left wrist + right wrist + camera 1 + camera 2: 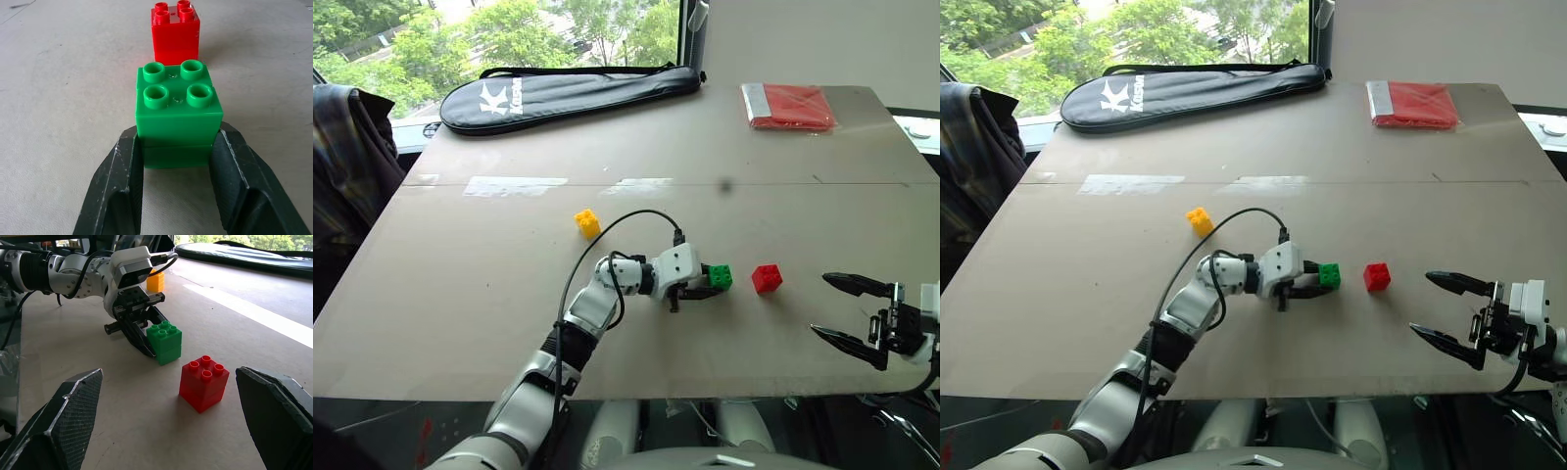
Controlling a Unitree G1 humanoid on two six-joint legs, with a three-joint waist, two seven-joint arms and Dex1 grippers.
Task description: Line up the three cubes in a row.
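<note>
On my far left, a dark plaid garment [347,157] hangs just off the edge of the bench [489,304]. At the back of the bench a black racket bag [568,96] lies lengthwise along the window side.

Moving in, I see the yellow cube [587,223] sitting alone on the bench, studs up, well apart from the other two and set further back than they are.

My left gripper [709,283] reaches across toward the right, low over the surface. Its fingers [122,181] are pinching the green cube [721,277], one pressed on each side of its lower half; the wrist view shows both black pads flat against the green walls. The cube stands upright, and I cannot tell whether it rests on the bench or is just clear of it.

Just beside it, to the right, the red cube [767,279] stands upright on the bench, near the green one but not touching, a small gap between them.

Further right, my right gripper [842,313] hovers near the bench edge, its fingers spread wide and holding nothing, pointed toward the red cube.

At the far right back corner lies a flat red packet [790,106].
</note>
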